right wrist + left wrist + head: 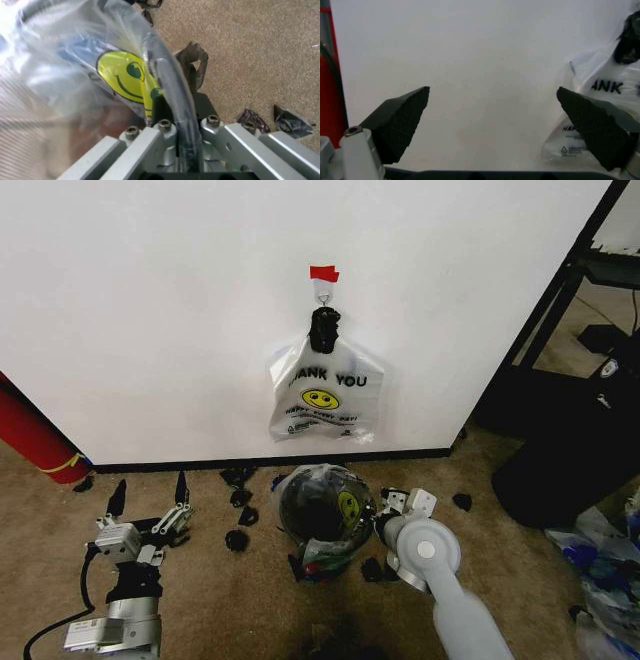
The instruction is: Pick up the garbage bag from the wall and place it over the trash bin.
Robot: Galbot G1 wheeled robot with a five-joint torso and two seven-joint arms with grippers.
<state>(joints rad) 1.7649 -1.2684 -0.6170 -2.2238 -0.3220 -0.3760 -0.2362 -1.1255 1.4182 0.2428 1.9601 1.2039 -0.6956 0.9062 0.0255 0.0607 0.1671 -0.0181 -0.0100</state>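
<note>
The garbage bag [345, 502], thin clear plastic with a yellow smiley and blue patches, is draped over the small round black trash bin [308, 518] on the carpet below the wall [150, 300]. My right gripper [386, 518] sits at the bin's right rim. In the right wrist view it [177, 131] is shut on the bag [75, 60] and the black rim [167, 75]. My left gripper [150, 483] is raised at the left, open and holding nothing, its fingertips [415, 101] pointing at the wall.
A whiter "THANK YOU" bag [320, 395] hangs from a hook under red tape [323, 273]. Black scraps [238, 480] litter the carpet around the bin. A red cylinder [35, 440] leans at the left; a large black object [570, 470] and loose plastic [600, 560] are at the right.
</note>
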